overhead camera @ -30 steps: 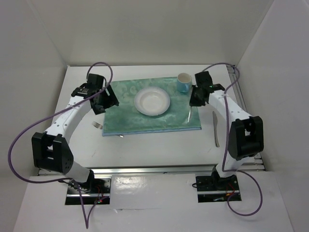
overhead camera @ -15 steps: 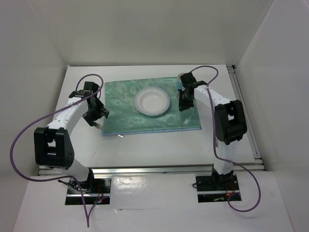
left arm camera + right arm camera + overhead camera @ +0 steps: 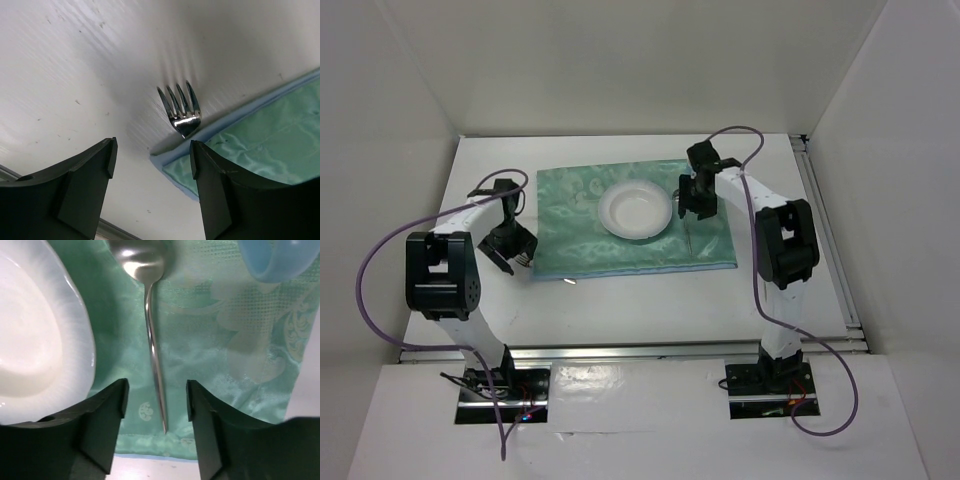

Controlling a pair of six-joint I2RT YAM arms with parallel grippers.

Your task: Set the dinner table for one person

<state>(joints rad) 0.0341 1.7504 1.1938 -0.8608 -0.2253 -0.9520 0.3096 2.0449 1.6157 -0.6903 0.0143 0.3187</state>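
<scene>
On the white dinner table [image 3: 650, 300] lies a green mat [image 3: 580, 235] with a white plate [image 3: 635, 210] in its middle. A fork [image 3: 180, 110] rests on the table at the mat's near left corner, tines showing and handle running under the cloth. My left gripper [image 3: 152, 150] hovers open just short of those tines, holding nothing. A spoon [image 3: 150, 330] lies on the mat right of the plate, with a blue mug [image 3: 272, 260] beyond it. My right gripper [image 3: 157, 390] stands open astride the spoon's handle tip, not gripping it.
The mat's blue-edged corner [image 3: 175, 167] sits right beside the left fingers. A metal rail [image 3: 640, 350] runs along the table's near edge. White walls close in the back and both sides. The right arm's elbow [image 3: 782, 240] stands over the table right of the mat.
My right gripper moved left toward the plate and opened, leaving the spoon lying free on the mat. My left gripper came forward off the mat to the fork.
</scene>
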